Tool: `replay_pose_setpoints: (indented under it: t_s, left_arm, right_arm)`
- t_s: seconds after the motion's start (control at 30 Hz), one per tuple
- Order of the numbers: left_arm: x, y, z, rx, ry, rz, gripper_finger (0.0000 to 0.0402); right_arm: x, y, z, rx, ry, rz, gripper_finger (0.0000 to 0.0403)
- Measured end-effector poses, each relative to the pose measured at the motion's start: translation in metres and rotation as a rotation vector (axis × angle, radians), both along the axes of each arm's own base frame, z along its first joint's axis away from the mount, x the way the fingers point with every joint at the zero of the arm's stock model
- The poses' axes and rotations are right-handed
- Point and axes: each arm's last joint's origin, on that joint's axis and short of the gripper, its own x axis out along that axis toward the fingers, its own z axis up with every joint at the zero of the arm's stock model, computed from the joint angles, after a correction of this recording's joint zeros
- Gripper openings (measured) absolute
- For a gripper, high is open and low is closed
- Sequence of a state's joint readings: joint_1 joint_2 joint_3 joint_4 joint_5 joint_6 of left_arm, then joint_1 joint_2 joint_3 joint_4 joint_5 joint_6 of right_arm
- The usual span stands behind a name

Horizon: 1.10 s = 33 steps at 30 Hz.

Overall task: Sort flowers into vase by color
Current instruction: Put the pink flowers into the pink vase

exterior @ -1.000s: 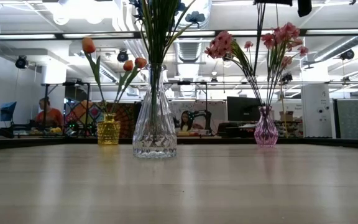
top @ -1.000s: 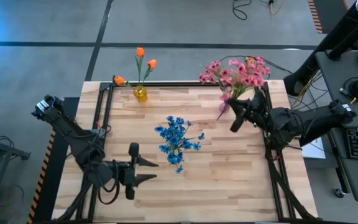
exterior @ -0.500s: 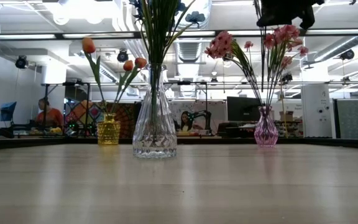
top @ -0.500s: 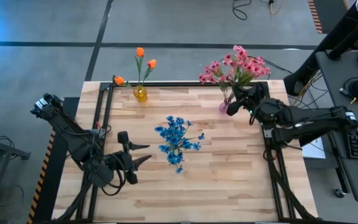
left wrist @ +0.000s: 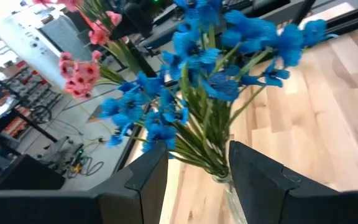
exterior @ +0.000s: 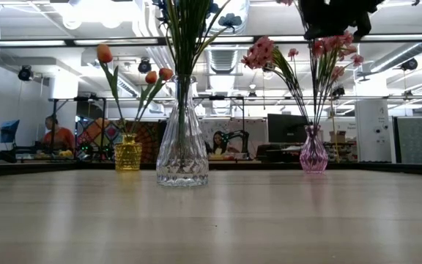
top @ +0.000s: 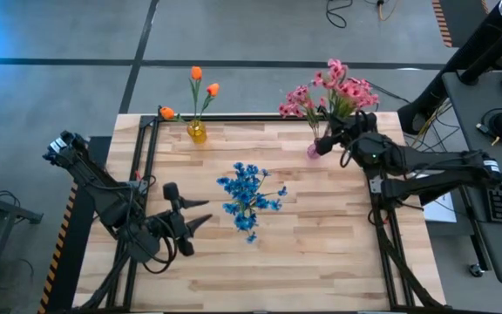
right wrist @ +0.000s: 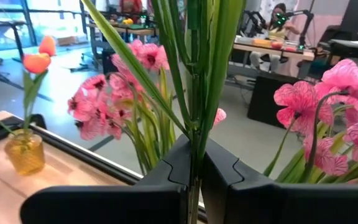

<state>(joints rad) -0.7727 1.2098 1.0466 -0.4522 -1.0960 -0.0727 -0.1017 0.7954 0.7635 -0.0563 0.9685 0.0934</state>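
The right wrist view shows the right claw [right wrist: 194, 163] clamped on a green-stalked pink flower stem [right wrist: 194, 93] above the pink glass vase [top: 314, 149] at the counter's [top: 321, 244] far edge, while the left claw [top: 200, 215] gapes empty.

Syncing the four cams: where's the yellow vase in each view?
High view: yellow vase at the table's far edge, left of centre.
Low view: left of the clear vase, at.
Left wrist view: not in it.
Right wrist view: at.
Shared landmark: the pink flowers.
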Motion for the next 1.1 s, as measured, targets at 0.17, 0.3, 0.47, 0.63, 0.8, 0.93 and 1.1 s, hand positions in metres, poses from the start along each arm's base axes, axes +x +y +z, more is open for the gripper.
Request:
replay_pose_setpoints:
  t_s: [0.17, 0.3, 0.47, 0.63, 0.8, 0.93, 1.1]
  left_arm:
    - [0.0, 0.0, 0.0, 0.008, -0.008, 0.016, 0.0154]
    - [0.0, 0.0, 0.0, 0.008, -0.008, 0.017, 0.0154]
    - [0.0, 0.0, 0.0, 0.008, -0.008, 0.017, 0.0154]
    - [0.0, 0.0, 0.0, 0.008, -0.008, 0.016, 0.0154]
    - [0.0, 0.0, 0.0, 0.008, -0.008, 0.016, 0.0154]
    - [0.0, 0.0, 0.0, 0.01, -0.007, 0.016, 0.0154]
    - [0.0, 0.001, 0.0, 0.011, -0.005, 0.016, 0.0154]
  right_arm:
    - [0.006, -0.005, -0.005, 0.004, 0.029, -0.025, 0.0013]
    - [0.008, -0.009, -0.008, 0.007, 0.041, -0.038, 0.0013]
    - [0.009, -0.012, -0.008, 0.015, 0.023, -0.05, 0.0013]
    - [0.009, -0.012, -0.008, 0.024, 0.008, -0.054, 0.0013]
    - [0.009, -0.011, -0.014, 0.049, -0.009, -0.031, 0.0013]
    - [0.009, -0.012, -0.021, 0.052, -0.011, -0.035, 0.0013]
    - [0.009, -0.013, -0.022, 0.044, -0.013, -0.049, 0.0013]
